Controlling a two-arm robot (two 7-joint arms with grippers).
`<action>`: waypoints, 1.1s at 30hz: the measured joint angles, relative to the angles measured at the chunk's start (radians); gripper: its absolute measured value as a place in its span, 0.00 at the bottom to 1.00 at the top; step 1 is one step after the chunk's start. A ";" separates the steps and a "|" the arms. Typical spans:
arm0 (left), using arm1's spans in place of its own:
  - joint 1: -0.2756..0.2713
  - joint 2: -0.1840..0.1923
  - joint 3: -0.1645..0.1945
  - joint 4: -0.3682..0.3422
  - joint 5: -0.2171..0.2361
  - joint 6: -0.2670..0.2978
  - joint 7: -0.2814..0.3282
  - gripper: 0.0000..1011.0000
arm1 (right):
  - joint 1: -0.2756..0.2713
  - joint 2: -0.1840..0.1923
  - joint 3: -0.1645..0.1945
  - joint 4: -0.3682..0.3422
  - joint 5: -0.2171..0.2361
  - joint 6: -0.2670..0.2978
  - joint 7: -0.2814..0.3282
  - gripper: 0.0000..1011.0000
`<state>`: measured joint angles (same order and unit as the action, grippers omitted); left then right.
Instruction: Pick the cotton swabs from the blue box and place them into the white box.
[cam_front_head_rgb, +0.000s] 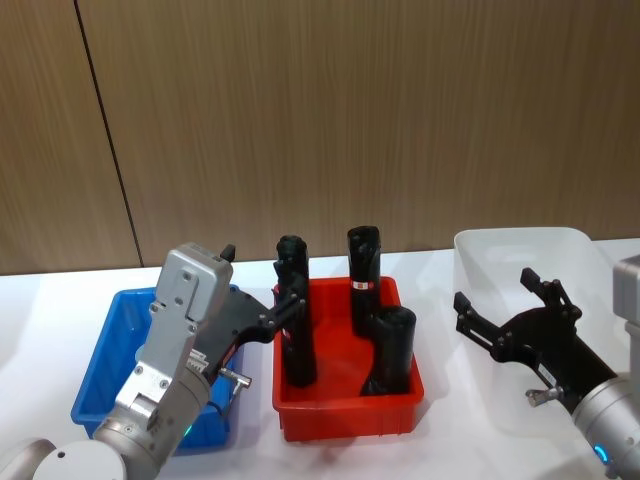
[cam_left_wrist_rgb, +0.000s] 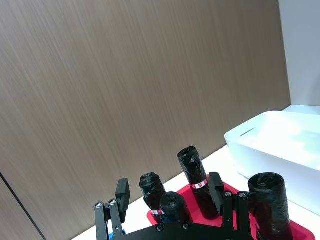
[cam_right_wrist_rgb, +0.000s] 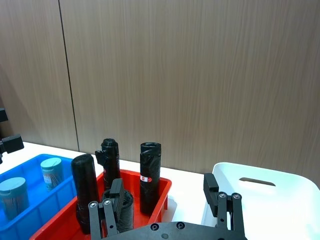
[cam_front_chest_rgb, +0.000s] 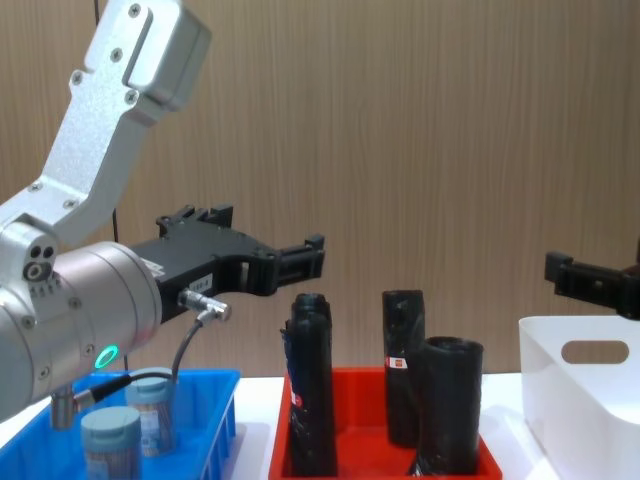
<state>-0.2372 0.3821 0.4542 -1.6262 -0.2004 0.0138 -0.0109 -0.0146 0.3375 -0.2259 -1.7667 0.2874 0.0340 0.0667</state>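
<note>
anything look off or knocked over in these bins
Nothing stands out. Two swab jars stand upright in the blue box, the black rolls stand in the red tray, and nothing is spilled. The left gripper and right gripper are both open and empty.

In the head view the left arm is covering most of the blue box (cam_front_head_rgb: 100, 370) behind the left gripper (cam_front_head_rgb: 290, 290), hiding its contents; the white box (cam_front_head_rgb: 520, 234) beneath the right gripper (cam_front_head_rgb: 492, 288) is running off the picture's edge; in the chest view the right gripper is being cut off at the edge, and the cotton swabs (cam_front_chest_rgb: 110, 432) below the left gripper's wrist are being cropped at the bottom; their labels are showing too small to read.
</note>
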 joint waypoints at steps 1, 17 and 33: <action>0.000 0.000 0.000 0.000 0.000 0.000 0.000 0.99 | 0.000 0.000 0.000 0.000 0.000 0.000 0.000 0.99; 0.000 0.000 0.000 0.000 0.000 0.000 0.000 0.99 | 0.000 0.000 0.000 0.000 0.000 0.000 0.000 0.99; -0.003 0.000 -0.006 0.012 -0.004 0.001 -0.001 0.99 | 0.000 0.000 0.000 0.000 0.000 0.000 0.000 0.99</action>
<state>-0.2402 0.3818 0.4486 -1.6143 -0.2043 0.0149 -0.0119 -0.0146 0.3375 -0.2258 -1.7667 0.2874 0.0340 0.0667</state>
